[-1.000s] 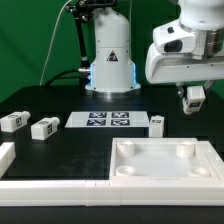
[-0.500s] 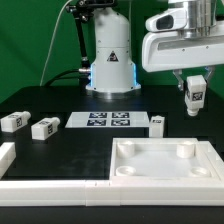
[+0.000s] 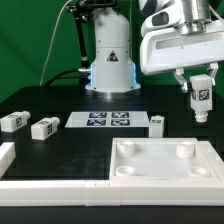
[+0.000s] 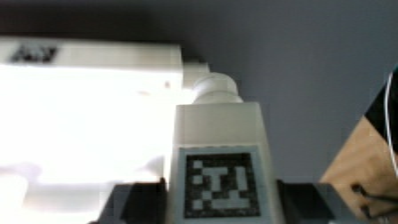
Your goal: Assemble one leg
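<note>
- Four stubby white legs were in sight, each carrying a black-and-white tag: one was up in the gripper and three were down on the black table (image 3: pixel 70 145).
- At the exterior view's right the gripper (image 3: pixel 200 90) hung above the table, clamped on the held leg (image 3: pixel 202 100). That leg hung upright in the air, clear of everything beneath it, with its tag turned toward the exterior camera.
- From the wrist camera the held leg (image 4: pixel 221 150) filled the middle of the picture, its tag square to the lens and its narrower round end pointing away from the gripper. The dark fingers (image 4: pixel 139 205) sat against it on either side.
- Past the leg in that view, the tabletop (image 4: pixel 89 110) showed only as a bright, blurred white slab.
- In the exterior view the tabletop (image 3: pixel 165 165) lay flat at the front right, its round corner sockets facing up.
- One loose leg (image 3: pixel 156 124) sat just beyond the tabletop's far edge, right beside the end of the marker board (image 3: pixel 108 120).
- Two more lay on the exterior view's left, near each other but not touching: the far-left leg (image 3: pixel 12 122) and the second leg (image 3: pixel 43 127).
- Behind the marker board stood the arm's white base (image 3: pixel 110 60), with a blue glow low on it.
</note>
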You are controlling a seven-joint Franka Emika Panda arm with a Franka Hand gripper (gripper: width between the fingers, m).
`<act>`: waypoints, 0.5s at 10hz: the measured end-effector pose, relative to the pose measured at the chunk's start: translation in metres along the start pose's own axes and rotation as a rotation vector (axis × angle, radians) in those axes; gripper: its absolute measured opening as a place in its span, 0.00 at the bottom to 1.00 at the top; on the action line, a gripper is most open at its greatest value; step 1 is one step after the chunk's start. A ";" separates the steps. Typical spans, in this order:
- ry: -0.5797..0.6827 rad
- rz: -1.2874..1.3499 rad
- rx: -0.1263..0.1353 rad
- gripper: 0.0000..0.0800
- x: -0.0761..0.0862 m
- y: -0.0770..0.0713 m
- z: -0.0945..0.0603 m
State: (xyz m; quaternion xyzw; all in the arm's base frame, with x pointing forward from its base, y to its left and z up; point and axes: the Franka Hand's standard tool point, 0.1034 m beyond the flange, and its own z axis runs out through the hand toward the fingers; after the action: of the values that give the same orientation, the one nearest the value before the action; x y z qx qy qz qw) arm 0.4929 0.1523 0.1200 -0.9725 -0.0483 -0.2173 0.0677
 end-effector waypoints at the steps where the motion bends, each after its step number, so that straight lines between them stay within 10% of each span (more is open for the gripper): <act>1: 0.028 0.006 0.003 0.36 0.001 -0.001 0.000; 5: 0.014 -0.103 -0.014 0.36 0.009 0.015 0.014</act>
State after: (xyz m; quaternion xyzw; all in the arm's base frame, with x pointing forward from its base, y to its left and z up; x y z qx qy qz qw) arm 0.5086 0.1405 0.1096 -0.9677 -0.0962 -0.2274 0.0500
